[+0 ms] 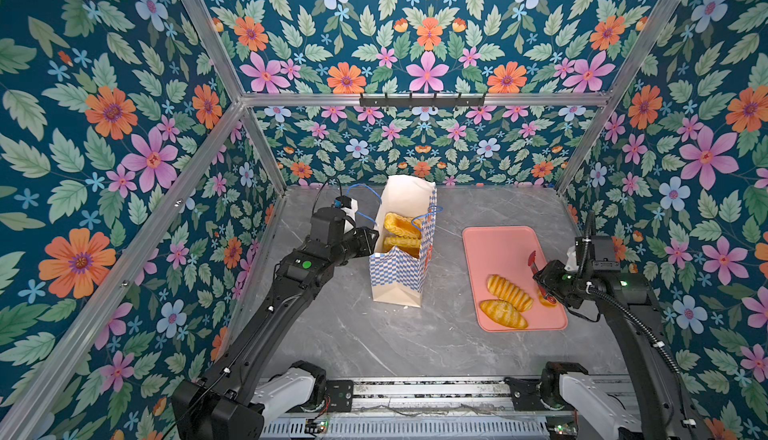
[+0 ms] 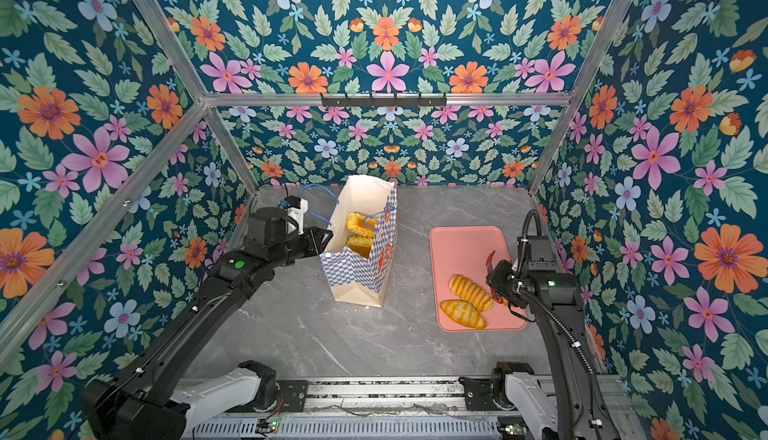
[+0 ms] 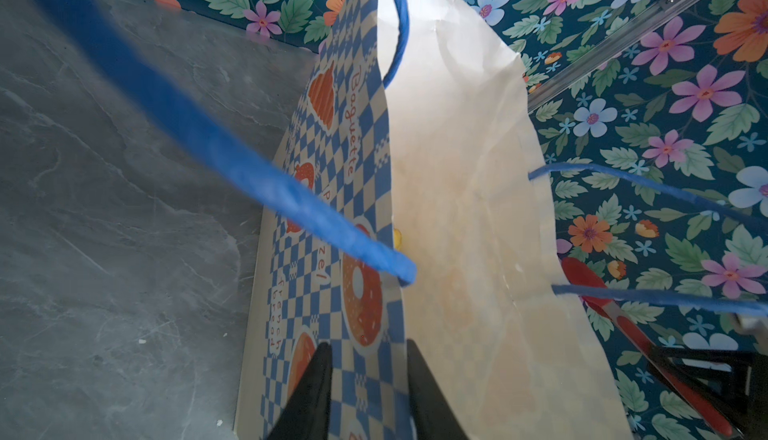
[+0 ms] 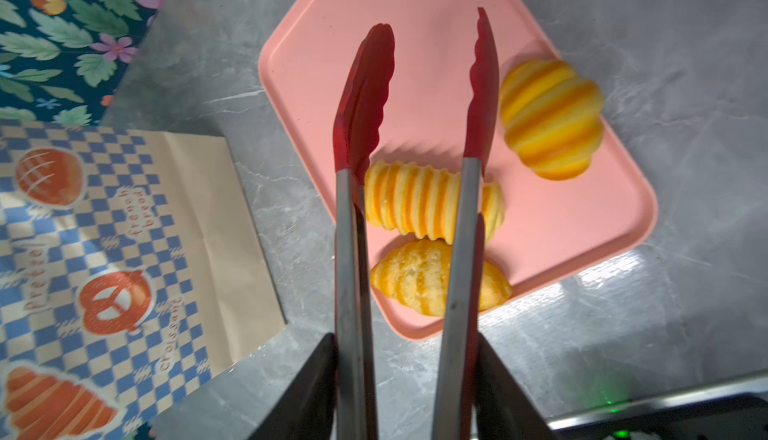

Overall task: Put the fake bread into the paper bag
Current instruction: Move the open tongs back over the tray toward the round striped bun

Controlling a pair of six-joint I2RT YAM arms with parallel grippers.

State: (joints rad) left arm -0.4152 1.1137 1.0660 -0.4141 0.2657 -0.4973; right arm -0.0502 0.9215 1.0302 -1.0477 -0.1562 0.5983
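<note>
Grey marble-look tabletop (image 1: 374, 334) inside a booth of loud floral wallpaper (image 1: 428, 31), so yeah, busy scene. Nearest on the right is a flat pink plastic tray (image 1: 494, 247) with three bits of the glossy golden fake bread on it. A striped oblong loaf (image 1: 503, 314) lies at the near edge, with a ridged oblong loaf (image 1: 509, 291) right up against it just behind. A round ribbed bun (image 4: 550, 120) sits off to the side, mostly hidden under the arm in both top views.

The right gripper (image 4: 405, 359) is clamped on the steel arms of a pair of red-tipped tongs (image 4: 365, 97). The tong tips are spread with nothing between them, hanging over the tray beside the two loaves.

Further back and to the left, apart from the tray, the tall cream paper bag with blue-and-white checker print (image 1: 399, 272) stands upright, mouth open. At least two golden pieces (image 1: 401, 228) sit inside already.

The left gripper (image 3: 368, 359) is at the bag's rim on its own side. Its jaws are parted with the edge of the checkered wall between them, not squeezing it. One thin blue cord handle (image 3: 208, 139) loops right across its wrist camera.
</note>
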